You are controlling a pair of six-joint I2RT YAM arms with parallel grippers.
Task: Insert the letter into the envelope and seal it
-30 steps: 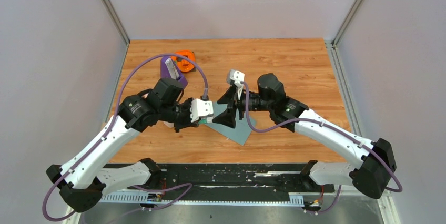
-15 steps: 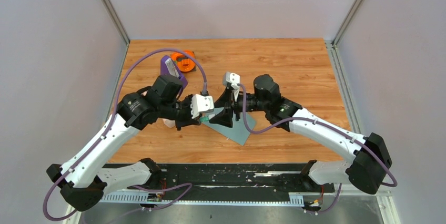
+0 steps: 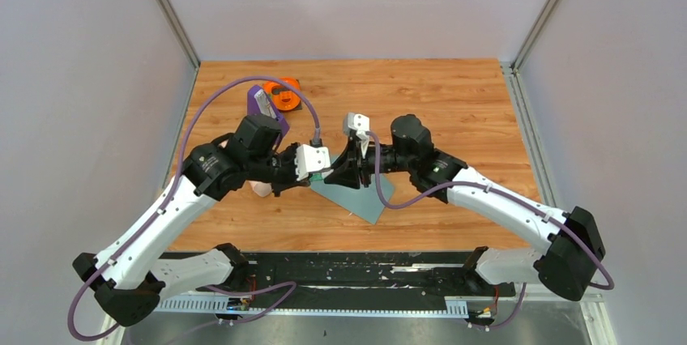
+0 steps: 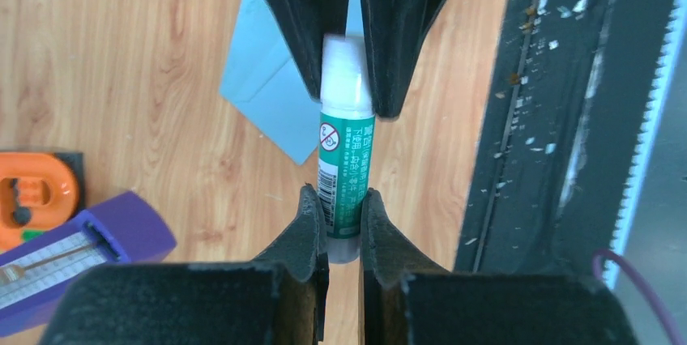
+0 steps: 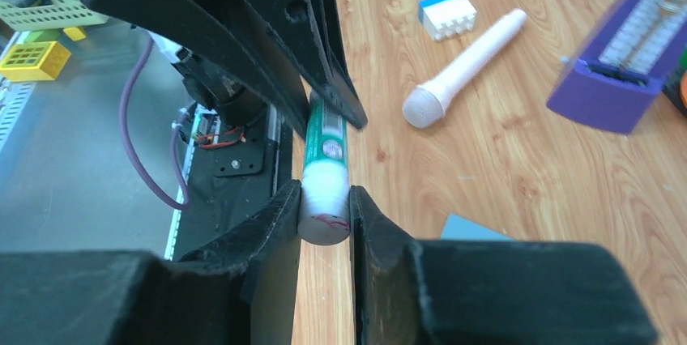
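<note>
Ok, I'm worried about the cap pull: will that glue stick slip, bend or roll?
The glue stick looks like rigid, smooth plastic, so it probably won't bend but might slide in the pinch. The left gripper holds its labelled body, the right gripper its white cap. Being round, it would likely roll if dropped on the table.

My left claw's black plastic fingers (image 4: 304,227) look matt and faintly grainy. The green-and-white plastic glue stick (image 4: 347,159) has a glossy printed label and a smooth, frosted white cap. The grey-teal paper envelope (image 4: 271,98) is matt and smooth. The brown wooden table (image 4: 121,78) shows a satin grain, and the purple plastic box (image 4: 134,227) shines slightly.
</note>
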